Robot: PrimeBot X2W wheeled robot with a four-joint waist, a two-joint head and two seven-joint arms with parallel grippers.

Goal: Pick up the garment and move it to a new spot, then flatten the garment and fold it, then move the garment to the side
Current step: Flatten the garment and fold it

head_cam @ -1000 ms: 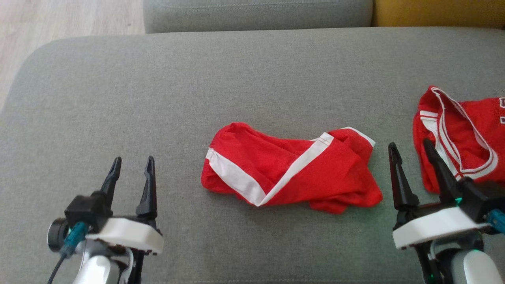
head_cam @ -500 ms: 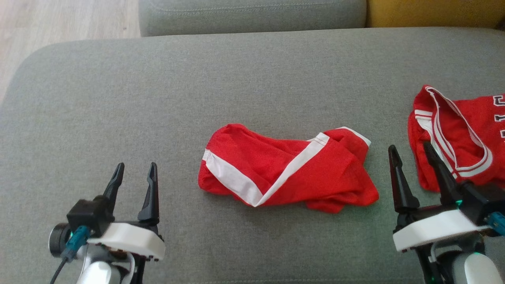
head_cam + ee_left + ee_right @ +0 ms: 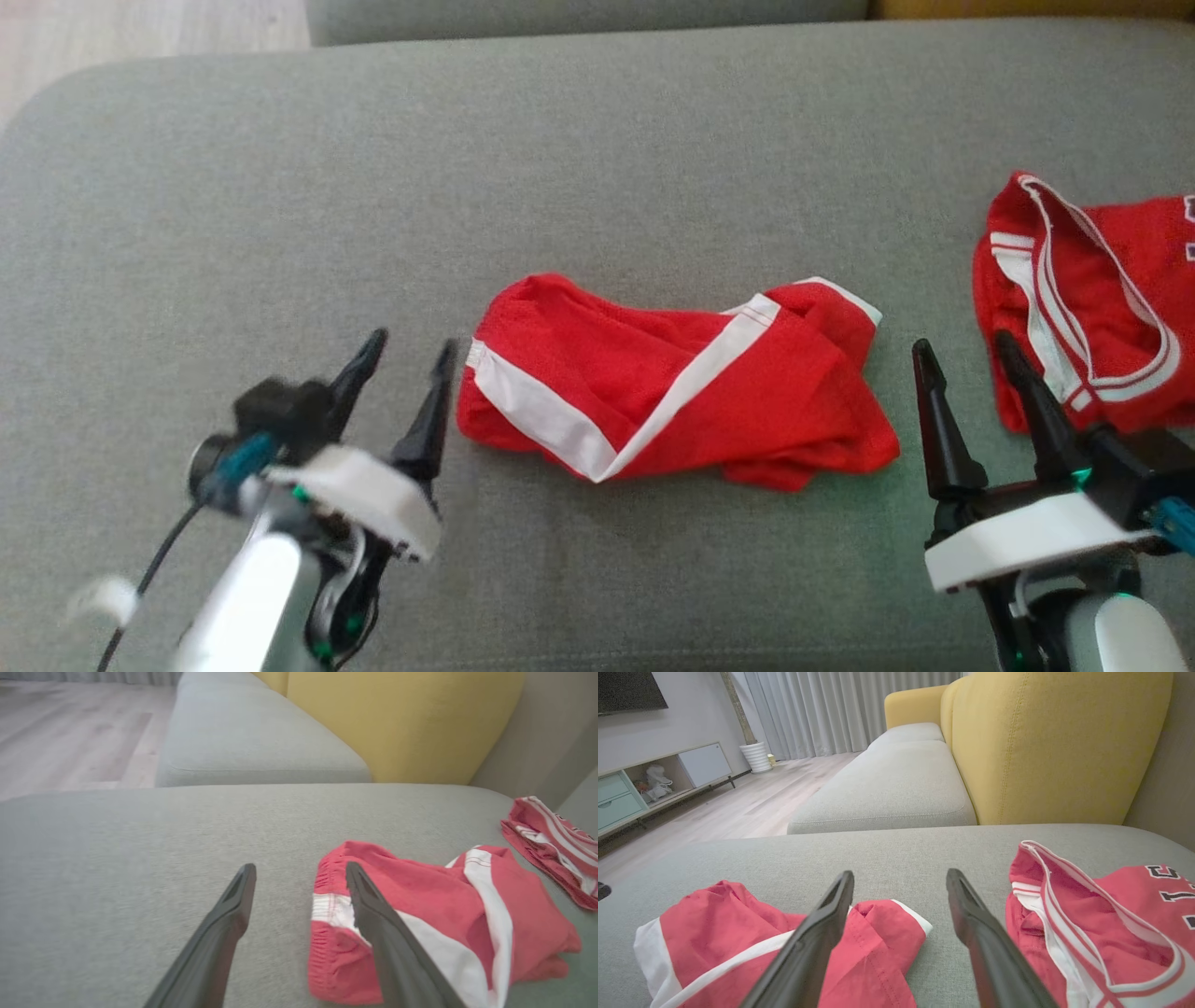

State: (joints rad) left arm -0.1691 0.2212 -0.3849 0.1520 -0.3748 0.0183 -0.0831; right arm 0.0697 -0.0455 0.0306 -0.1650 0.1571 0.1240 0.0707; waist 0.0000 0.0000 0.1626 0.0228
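Note:
The garment (image 3: 672, 383), crumpled red shorts with white stripes, lies in the middle of the grey cushion (image 3: 597, 168). My left gripper (image 3: 411, 350) stands open just left of the shorts' waistband end, its right fingertip almost at the cloth. In the left wrist view that finger overlaps the garment (image 3: 420, 914), and the left gripper (image 3: 299, 870) holds nothing. My right gripper (image 3: 966, 350) is open off the shorts' right end, empty. From the right wrist the garment (image 3: 738, 933) lies at lower left, with the right gripper (image 3: 899, 877) above bare cushion.
A red jersey (image 3: 1092, 289) with white trim lies at the right edge of the cushion, also the jersey (image 3: 1101, 924) beside my right fingers. A yellow backrest (image 3: 1055, 742) rises beyond. Wooden floor (image 3: 70, 732) lies off the cushion's far left.
My left gripper has moved right and forward, up to the shorts' left end. The right gripper has stayed put. The camera has tilted slightly, shifting the whole picture.

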